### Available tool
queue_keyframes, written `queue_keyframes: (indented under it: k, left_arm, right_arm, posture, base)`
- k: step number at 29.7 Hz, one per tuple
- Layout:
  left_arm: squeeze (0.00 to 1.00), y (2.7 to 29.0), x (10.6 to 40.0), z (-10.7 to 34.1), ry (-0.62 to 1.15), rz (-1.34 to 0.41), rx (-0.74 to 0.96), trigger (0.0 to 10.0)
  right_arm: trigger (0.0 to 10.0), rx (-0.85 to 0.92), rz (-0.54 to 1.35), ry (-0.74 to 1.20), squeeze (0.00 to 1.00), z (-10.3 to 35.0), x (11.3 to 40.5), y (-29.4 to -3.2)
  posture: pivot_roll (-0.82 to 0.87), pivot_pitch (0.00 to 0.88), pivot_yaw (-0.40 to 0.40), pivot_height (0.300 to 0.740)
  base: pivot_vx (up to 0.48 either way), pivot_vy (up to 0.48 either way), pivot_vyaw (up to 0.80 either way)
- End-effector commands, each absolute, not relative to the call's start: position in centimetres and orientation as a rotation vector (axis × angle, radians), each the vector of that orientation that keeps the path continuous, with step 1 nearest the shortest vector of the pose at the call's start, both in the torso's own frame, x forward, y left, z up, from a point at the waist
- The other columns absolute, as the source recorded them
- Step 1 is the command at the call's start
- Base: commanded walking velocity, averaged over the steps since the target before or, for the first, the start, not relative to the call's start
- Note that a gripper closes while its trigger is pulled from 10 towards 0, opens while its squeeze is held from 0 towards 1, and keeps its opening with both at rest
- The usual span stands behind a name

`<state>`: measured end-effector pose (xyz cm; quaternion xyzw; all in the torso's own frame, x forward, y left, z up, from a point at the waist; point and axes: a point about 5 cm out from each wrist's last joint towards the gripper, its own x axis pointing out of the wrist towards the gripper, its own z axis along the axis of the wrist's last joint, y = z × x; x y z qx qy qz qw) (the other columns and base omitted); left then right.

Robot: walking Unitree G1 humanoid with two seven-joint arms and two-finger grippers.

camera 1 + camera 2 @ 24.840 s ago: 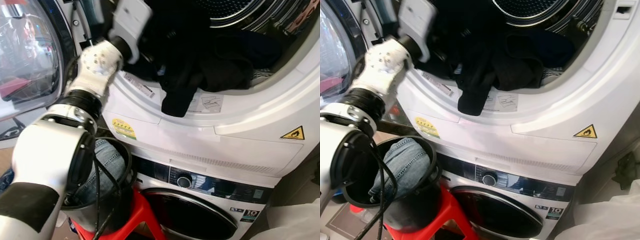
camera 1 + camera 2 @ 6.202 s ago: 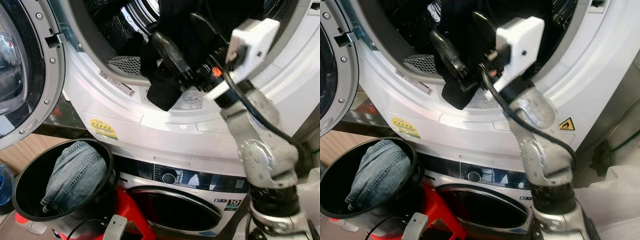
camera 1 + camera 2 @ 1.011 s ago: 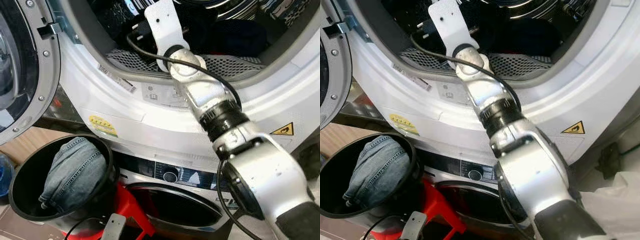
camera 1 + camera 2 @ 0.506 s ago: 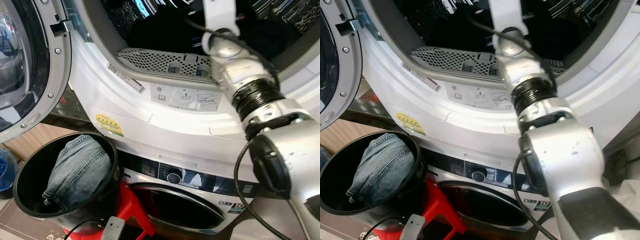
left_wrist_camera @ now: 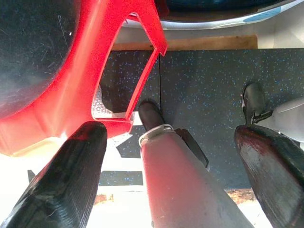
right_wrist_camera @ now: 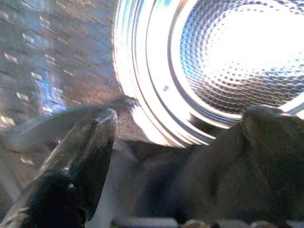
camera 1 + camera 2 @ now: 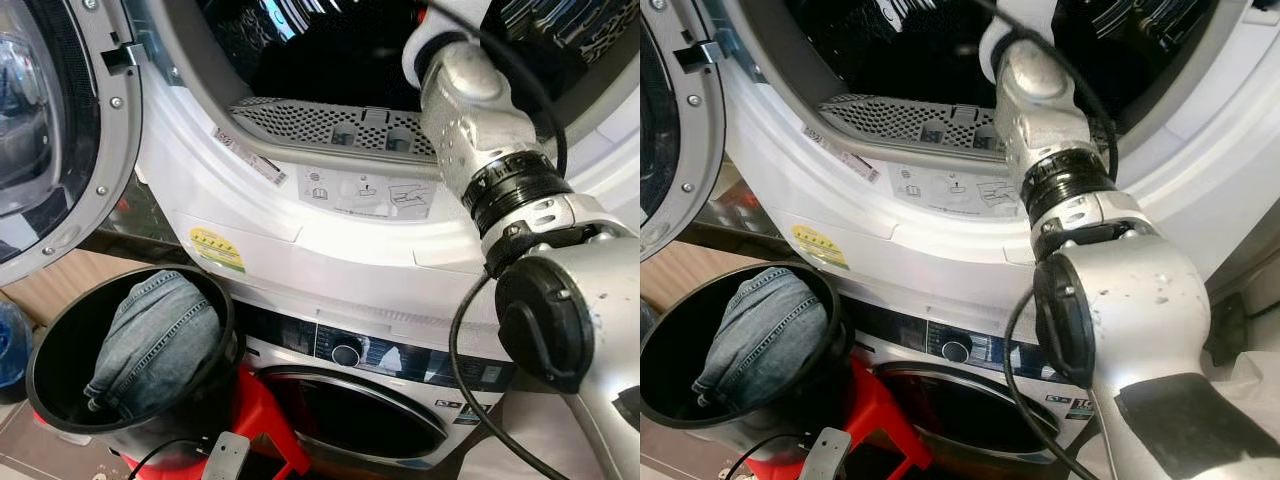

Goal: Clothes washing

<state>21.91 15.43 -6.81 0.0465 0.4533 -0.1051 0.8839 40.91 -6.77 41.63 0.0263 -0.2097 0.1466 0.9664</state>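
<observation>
Stacked machines, upper drum (image 7: 330,50) open; right pincer (image 6: 180,156) now deep inside, fingers apart over dark clothes (image 6: 213,171). Jeans (image 7: 160,340) wait in black bucket (image 7: 60,345); left pincer (image 5: 180,156) idle, apart.

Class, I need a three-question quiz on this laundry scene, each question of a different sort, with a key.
1. True or false: the blue denim jeans lie inside the round black plastic bucket.
2. Where does the right silver arm reach? A) into the upper white machine's open drum B) into the bucket C) to the lower machine's round control knob
3. Fill in: the bucket rests on a ____ plastic stool.

Key: 1 true; 2 A; 3 red.
</observation>
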Motion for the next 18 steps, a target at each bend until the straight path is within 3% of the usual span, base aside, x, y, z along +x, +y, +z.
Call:
queue_keyframes:
  k: [1,10,14,18]
  left_arm:
    - [0.0,15.7,21.5,-7.0,0.962,-0.214,0.1,10.0]
    - [0.0,15.5,21.8,-6.9,0.959,-0.216,0.092,10.0]
    - [0.0,15.5,21.8,-6.9,0.958,-0.217,0.091,10.0]
    - [0.0,15.4,21.9,-6.9,0.956,-0.218,0.09,10.0]
  right_arm:
    - [10.0,0.056,0.378,-0.43,0.0,42.1,40.5,-5.9]
    - [10.0,-0.077,0.374,-0.458,0.0,39.8,40.9,-9.7]
    - [10.0,-0.096,0.326,-0.537,0.0,40.1,39.6,-12.1]
    - [10.0,-0.02,0.391,-0.647,0.0,40.7,37.3,-12.6]
  posture:
    - [-0.13,0.088,0.079,0.74]
    - [-0.17,0.107,0.098,0.74]
    - [-0.18,0.109,0.103,0.74]
    - [-0.19,0.11,0.106,0.74]
  base:
    - [0.0,0.0,0.0]
    - [0.0,0.0,0.0]
    - [0.0,0.0,0.0]
    - [0.0,0.0,0.0]
